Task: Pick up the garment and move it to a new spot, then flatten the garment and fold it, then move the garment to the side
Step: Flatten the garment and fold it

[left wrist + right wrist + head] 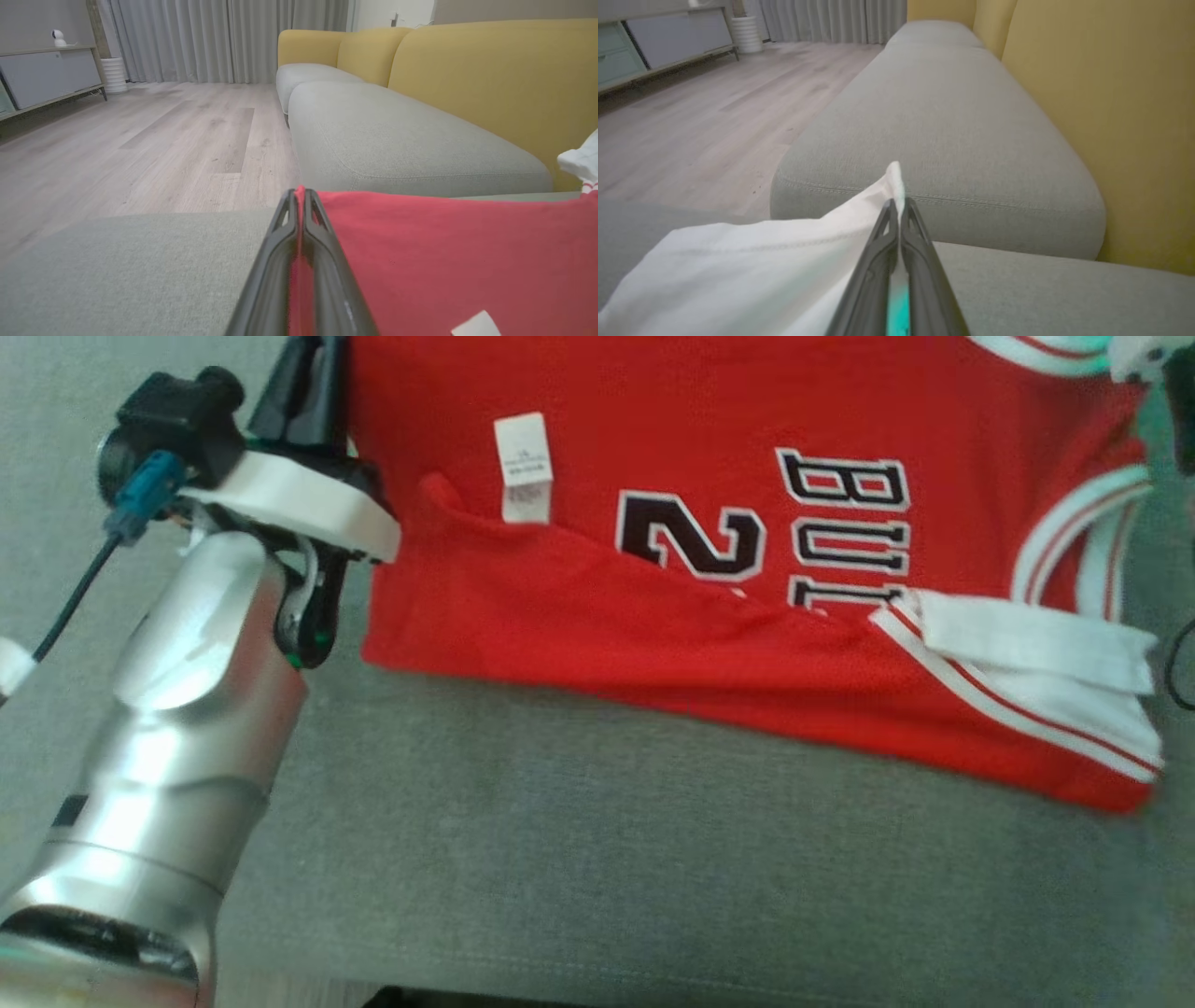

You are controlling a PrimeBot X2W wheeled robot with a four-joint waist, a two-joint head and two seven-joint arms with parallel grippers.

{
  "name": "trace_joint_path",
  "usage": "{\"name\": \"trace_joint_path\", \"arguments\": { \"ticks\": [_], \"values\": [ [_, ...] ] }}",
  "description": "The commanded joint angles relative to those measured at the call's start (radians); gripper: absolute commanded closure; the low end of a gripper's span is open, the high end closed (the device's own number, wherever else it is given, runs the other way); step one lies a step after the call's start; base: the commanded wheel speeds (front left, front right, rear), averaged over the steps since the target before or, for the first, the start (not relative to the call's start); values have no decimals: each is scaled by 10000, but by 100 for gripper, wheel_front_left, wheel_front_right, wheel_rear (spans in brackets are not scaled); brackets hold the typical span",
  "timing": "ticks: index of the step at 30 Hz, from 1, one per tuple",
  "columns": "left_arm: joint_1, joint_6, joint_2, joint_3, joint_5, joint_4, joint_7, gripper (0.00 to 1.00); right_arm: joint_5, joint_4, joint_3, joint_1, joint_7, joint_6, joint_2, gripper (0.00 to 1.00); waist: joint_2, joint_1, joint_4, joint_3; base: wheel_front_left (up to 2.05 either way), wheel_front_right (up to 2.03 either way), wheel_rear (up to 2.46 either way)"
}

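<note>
The red jersey (653, 616) lies spread across the grey sofa seat (653, 859). Its near side is folded up in a flap that covers the lower part of the black number and letters. A white label (523, 462) shows on the red cloth above the flap. White striped trim runs along the armhole and shoulder at the right end.

The left claw (299, 191) is closed on the jersey's left edge, with a thin line of red cloth pinched between its two dark fingers. In the head view its silver forearm (177, 709) comes up from the lower left to that edge. The right claw (896, 203) is closed on the white trim, and a tip of the white cloth pokes out past its fingertips.

Beyond the jersey the sofa runs on with more grey cushions and a yellow backrest (490, 70). To the side are a pale wood floor (140, 140), grey curtains (224, 37) and a low cabinet (46, 74).
</note>
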Motion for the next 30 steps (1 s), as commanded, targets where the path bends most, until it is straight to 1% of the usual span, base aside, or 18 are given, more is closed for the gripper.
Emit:
{"name": "trace_joint_path", "arguments": {
  "ticks": [1,5,9,13,17,21,23,24,25,26,27,29,30],
  "values": [
    [50,74,505,493,145,-303,-47,100,-6,-206,-44,-185,-309,33,227,100,0,0,-331,-181,0,0,0],
    [664,130,709,1056,567,-510,-49,100,403,-193,91,182,-1012,33,603,100,0,0,-850,-443,0,0,0],
    [1459,156,921,1613,981,-626,-49,100,1411,-813,732,1067,-1392,33,961,100,0,0,-1351,-807,0,0,0],
    [2452,198,1024,2264,1414,-841,-50,100,2880,-2154,1662,2533,-1495,33,1006,100,0,0,-1782,-1249,0,0,0],
    [3570,267,970,2955,1858,-1165,-50,100,4412,-3867,2471,4428,-1441,33,823,100,0,0,-2142,-1680,0,0,0],
    [4596,253,805,3620,2168,-1329,-50,100,5406,-5300,2752,6145,-1147,33,531,100,0,0,-2389,-2016,0,0,0],
    [4996,220,705,3918,2284,-1302,-50,100,5685,-5784,2799,6863,-908,33,535,100,0,0,-2506,-2136,0,0,0],
    [5312,191,544,4177,2358,-1230,-50,100,5947,-6107,2799,7452,-608,33,657,100,0,0,-2591,-2223,0,0,0],
    [5417,189,468,4274,2427,-1186,-50,74,6048,-6225,2749,7682,-502,33,721,80,0,0,-2606,-2255,0,0,0],
    [5488,210,381,4384,2500,-1172,-50,19,6117,-6314,2682,7873,-416,33,773,22,0,0,-2603,-2293,0,0,0],
    [5544,258,292,4511,2581,-1197,-51,0,6152,-6379,2604,8029,-339,33,815,0,0,0,-2593,-2328,0,0,0],
    [5680,381,109,4775,2797,-1375,-51,0,6151,-6495,2404,8256,-308,33,905,0,0,0,-2557,-2426,0,0,0],
    [5680,381,109,4775,2797,-1375,-51,0,6151,-6495,2404,8256,-308,33,905,0,0,0,-2557,-2426,0,0,0]
  ]
}}
